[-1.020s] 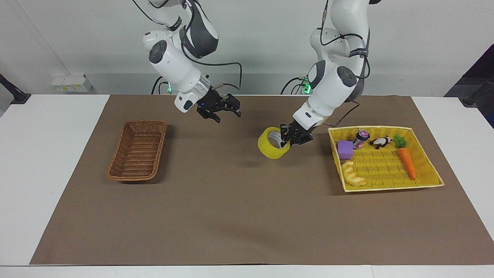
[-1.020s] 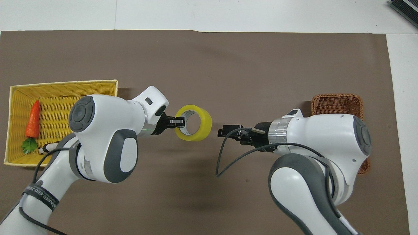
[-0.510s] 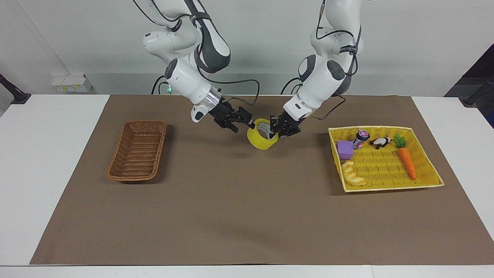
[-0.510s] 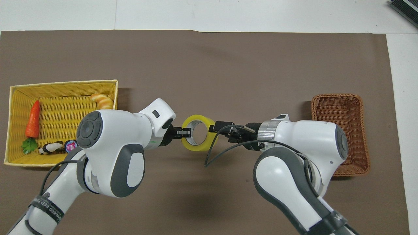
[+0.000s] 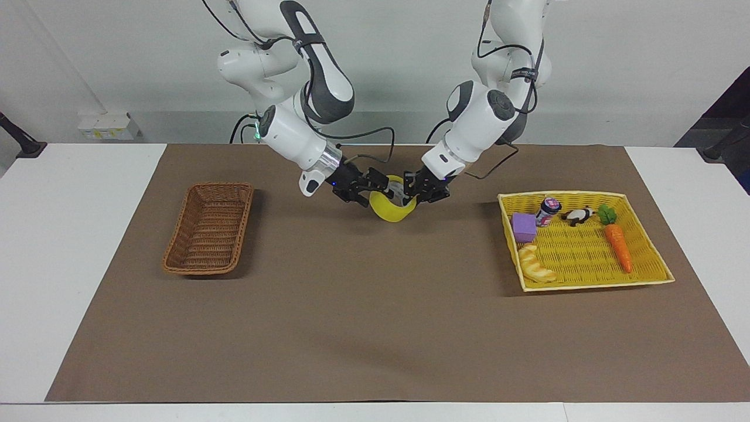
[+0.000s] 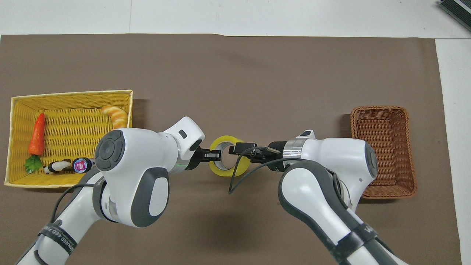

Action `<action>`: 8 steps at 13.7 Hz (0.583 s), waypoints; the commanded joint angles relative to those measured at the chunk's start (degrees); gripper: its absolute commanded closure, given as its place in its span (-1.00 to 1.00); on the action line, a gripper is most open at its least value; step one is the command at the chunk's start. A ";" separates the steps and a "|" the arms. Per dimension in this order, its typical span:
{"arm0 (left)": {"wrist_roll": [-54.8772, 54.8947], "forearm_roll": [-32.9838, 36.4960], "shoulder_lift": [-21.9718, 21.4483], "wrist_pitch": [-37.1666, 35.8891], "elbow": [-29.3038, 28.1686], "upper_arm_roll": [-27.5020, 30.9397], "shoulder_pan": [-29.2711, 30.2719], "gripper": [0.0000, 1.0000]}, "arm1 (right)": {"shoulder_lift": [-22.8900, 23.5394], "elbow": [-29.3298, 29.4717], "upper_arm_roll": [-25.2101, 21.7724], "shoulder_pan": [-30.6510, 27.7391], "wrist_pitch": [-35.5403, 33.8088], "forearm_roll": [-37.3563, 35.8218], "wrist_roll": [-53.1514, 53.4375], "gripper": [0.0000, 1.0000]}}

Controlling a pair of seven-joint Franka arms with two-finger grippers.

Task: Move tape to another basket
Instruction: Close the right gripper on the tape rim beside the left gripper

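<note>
Brown mat — left jaws [image 5: 408,194] clamped on airborne tape [image 5: 391,208], right jaws [image 5: 378,186] apart around its rim.

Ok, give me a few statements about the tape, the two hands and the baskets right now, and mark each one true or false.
1. The left hand is shut on the tape. True.
2. The tape lies in the wicker basket. False: it hangs in the air over the mat, between the two baskets.
3. The right hand is open at the tape's rim. True.
4. The carrot is in the wicker basket. False: it lies in the yellow basket.
5. The wicker basket holds a bread roll. False: nothing shows in it.
</note>
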 commanded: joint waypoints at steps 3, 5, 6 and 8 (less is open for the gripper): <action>-0.34 -1.13 -2.04 -0.63 -1.36 1.02 -1.07 1.00 | 0.11 0.38 0.18 0.35 0.30 2.03 -1.81 0.68; -0.34 -1.13 -1.78 -0.63 -1.10 1.11 -1.07 1.00 | 0.11 0.38 0.18 0.35 0.30 2.03 -1.63 1.00; -0.34 -1.13 -1.69 -0.63 -1.01 1.11 -0.99 1.00 | 0.11 0.38 0.18 0.35 0.30 2.03 -1.63 1.00; -0.42 -1.13 -1.69 -0.63 -0.92 1.11 -1.07 1.00 | 0.11 0.38 0.18 0.35 0.30 2.03 -1.63 1.00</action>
